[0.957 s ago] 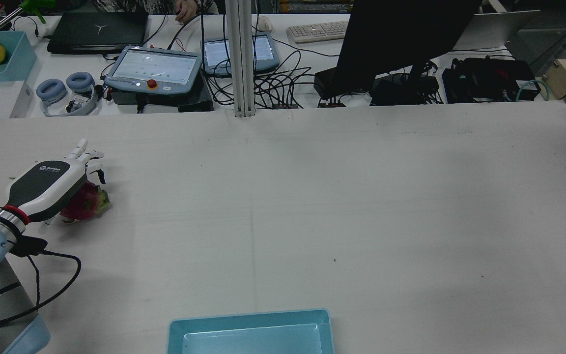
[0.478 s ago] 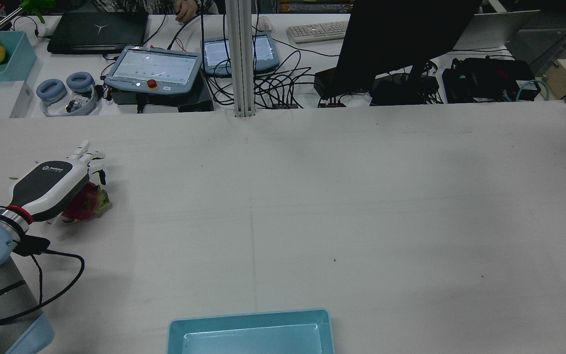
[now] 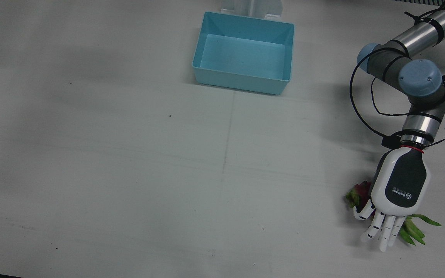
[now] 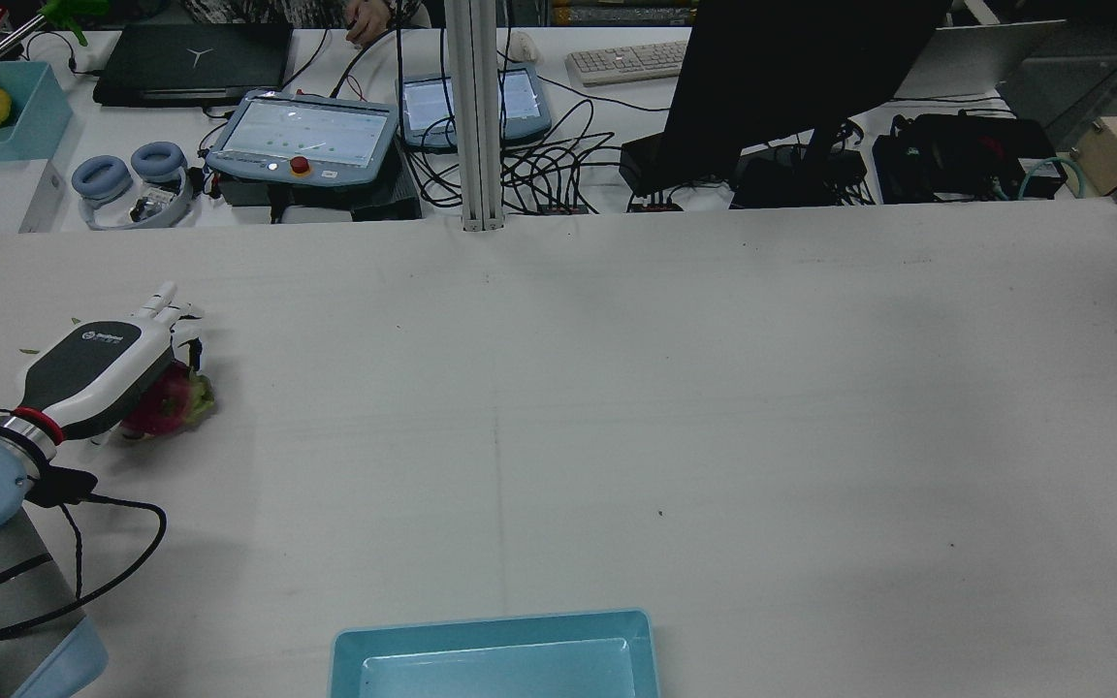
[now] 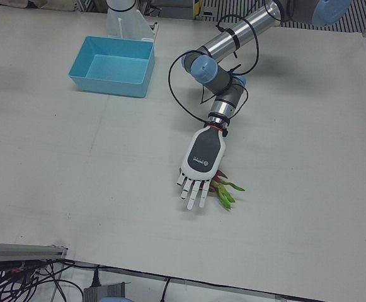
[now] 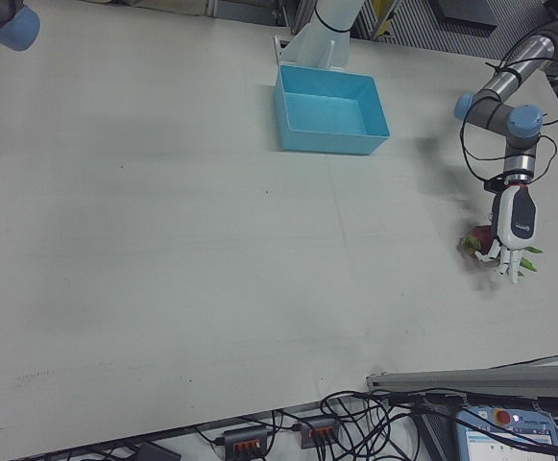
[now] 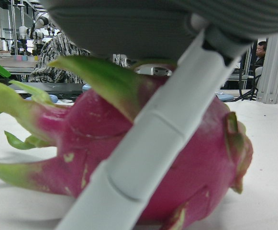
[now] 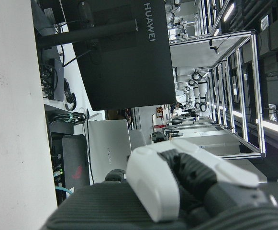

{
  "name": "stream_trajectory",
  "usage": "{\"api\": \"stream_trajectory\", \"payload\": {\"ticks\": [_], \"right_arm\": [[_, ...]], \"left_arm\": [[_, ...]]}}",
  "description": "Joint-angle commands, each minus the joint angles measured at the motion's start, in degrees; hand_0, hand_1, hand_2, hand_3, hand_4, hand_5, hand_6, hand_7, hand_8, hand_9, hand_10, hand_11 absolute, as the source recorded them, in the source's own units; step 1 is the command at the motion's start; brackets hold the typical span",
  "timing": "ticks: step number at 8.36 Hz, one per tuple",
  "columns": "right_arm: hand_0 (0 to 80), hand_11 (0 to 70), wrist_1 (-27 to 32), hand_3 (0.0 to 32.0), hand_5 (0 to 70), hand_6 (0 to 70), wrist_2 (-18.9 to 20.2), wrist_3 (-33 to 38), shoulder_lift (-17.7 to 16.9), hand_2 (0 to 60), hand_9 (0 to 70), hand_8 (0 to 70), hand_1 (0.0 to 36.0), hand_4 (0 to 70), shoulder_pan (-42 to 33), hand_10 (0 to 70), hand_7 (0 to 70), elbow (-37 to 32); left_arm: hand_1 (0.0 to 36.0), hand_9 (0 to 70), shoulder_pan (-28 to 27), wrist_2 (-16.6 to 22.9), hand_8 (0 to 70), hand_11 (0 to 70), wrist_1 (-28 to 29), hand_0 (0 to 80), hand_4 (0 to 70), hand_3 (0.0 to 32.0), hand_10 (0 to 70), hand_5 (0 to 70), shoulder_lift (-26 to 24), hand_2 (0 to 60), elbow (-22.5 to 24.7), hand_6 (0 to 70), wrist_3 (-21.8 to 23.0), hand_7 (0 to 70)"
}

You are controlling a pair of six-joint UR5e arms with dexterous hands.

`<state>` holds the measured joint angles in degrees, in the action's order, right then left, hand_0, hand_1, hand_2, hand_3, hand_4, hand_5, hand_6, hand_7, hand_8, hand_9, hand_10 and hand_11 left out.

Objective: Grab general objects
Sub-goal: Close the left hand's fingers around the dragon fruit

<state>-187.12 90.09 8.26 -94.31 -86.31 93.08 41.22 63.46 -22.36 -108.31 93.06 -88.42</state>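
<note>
A white table filled the station. Behind it stood a desk with a monitor, laptop, keyboard and tangled cables.
</note>
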Motion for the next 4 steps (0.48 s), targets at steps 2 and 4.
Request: {"api": "stream_trajectory", "payload": {"ticks": [2, 4], "right_arm": [[0.0, 0.0, 0.0, 0.0, 0.0, 0.0, 0.0, 0.0, 0.0, 0.0, 0.0, 0.0, 0.0, 0.0, 0.0, 0.0, 0.0, 0.0], [0.0, 0.0, 0.0, 0.0, 0.0, 0.0, 0.0, 0.0, 0.0, 0.0, 0.0, 0.0, 0.0, 0.0, 0.0, 0.0, 0.0, 0.0]], "left_arm": [[36.0, 5.5, 0.0, -0.01, 0.0, 0.0, 0.74, 80.0, 0.0, 0.0, 0.0, 70.0, -0.23, 60.0, -1.13, 0.0, 0.0, 34.5], [36.0, 9.8, -0.09, -0.09, 0.0, 0.0, 0.83, 80.0, 0.0, 0.0, 0.0, 70.0, -0.23, 60.0, -1.13, 0.0, -0.09, 56.0]]}}
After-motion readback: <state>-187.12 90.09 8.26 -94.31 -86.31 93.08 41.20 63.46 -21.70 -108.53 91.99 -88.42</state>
